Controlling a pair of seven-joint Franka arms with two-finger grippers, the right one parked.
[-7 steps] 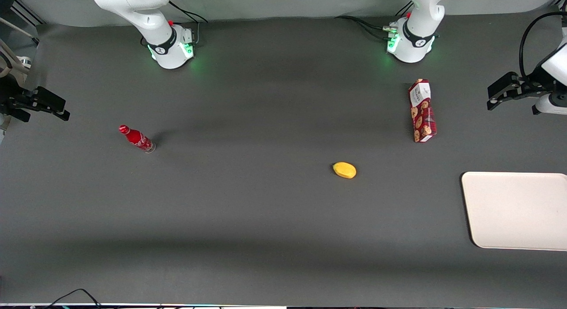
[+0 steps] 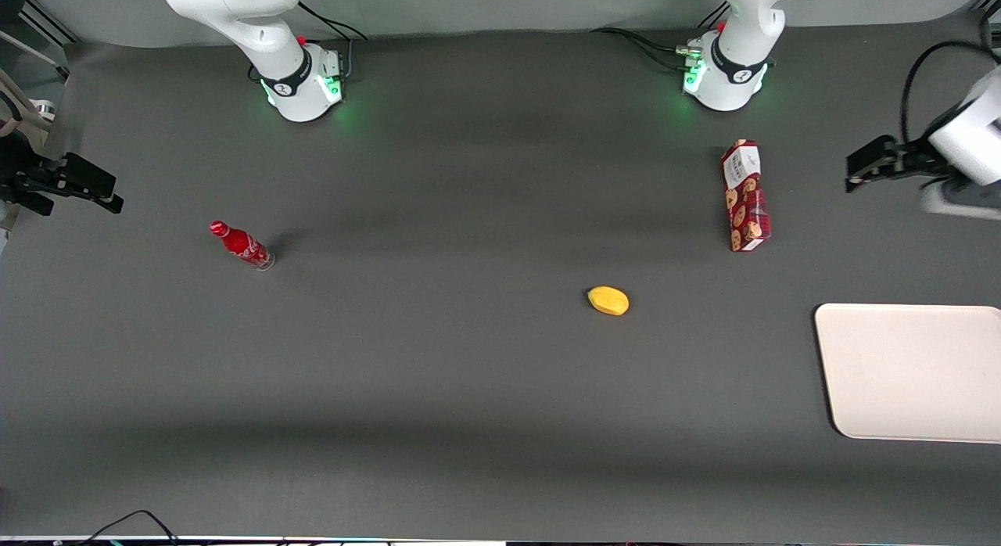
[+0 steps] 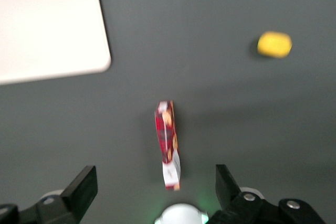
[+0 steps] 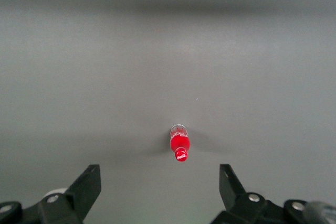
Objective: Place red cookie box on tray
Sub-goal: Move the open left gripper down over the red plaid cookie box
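The red cookie box (image 2: 745,195) lies flat on the dark table, its white label end toward the working arm's base. The cream-white tray (image 2: 911,371) lies nearer the front camera than the box, at the working arm's end of the table. My left gripper (image 2: 856,170) hovers above the table beside the box, farther toward the working arm's end, apart from it. In the left wrist view the gripper (image 3: 155,187) is open and empty, with the box (image 3: 167,142) lying between the lines of its fingers (image 3: 84,187) and the tray (image 3: 47,24) farther off.
A yellow lemon-like fruit (image 2: 608,300) lies nearer the front camera than the box, toward the table's middle. A small red bottle (image 2: 241,245) stands toward the parked arm's end. The working arm's base (image 2: 723,77) stands close to the box's label end.
My left gripper has shifted a little toward the cookie box. The box, tray, fruit and bottle have not moved.
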